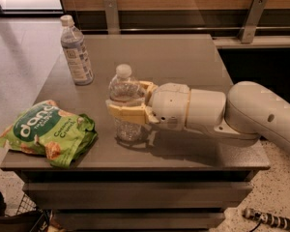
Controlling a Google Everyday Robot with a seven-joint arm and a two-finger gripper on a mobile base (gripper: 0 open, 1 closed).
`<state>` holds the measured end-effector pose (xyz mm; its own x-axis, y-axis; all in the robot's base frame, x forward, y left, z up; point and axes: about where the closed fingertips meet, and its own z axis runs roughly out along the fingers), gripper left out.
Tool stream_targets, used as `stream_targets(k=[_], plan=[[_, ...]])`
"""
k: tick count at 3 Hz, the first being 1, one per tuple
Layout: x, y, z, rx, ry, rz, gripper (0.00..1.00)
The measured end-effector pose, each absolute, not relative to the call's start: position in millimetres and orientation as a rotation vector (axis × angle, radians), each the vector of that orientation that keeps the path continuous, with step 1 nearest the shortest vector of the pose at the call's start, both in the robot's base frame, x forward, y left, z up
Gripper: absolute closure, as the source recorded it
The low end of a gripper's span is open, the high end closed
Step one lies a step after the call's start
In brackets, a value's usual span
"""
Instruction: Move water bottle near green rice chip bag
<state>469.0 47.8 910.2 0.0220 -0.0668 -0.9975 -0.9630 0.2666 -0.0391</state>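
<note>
My claw grips the upright water bottle at mid-desk. The green rice chip bag lies nearby at the front-left corner.

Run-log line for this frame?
claw: over table middle, shut on water bottle | water bottle: upright | green rice chip bag: left, apart

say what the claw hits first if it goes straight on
The claw, shut on the water bottle, points left; likely the far edge of the green rice chip bag, though depth is unclear.
</note>
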Motion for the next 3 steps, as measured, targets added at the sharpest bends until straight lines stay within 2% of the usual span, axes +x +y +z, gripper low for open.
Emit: stream_targets(k=[2, 3], plan=[[475.7, 50.5, 908.3, -1.069, 1.373, 0.969, 1.00], [475.3, 51.5, 912.1, -1.071, 1.372, 0.970, 0.75]])
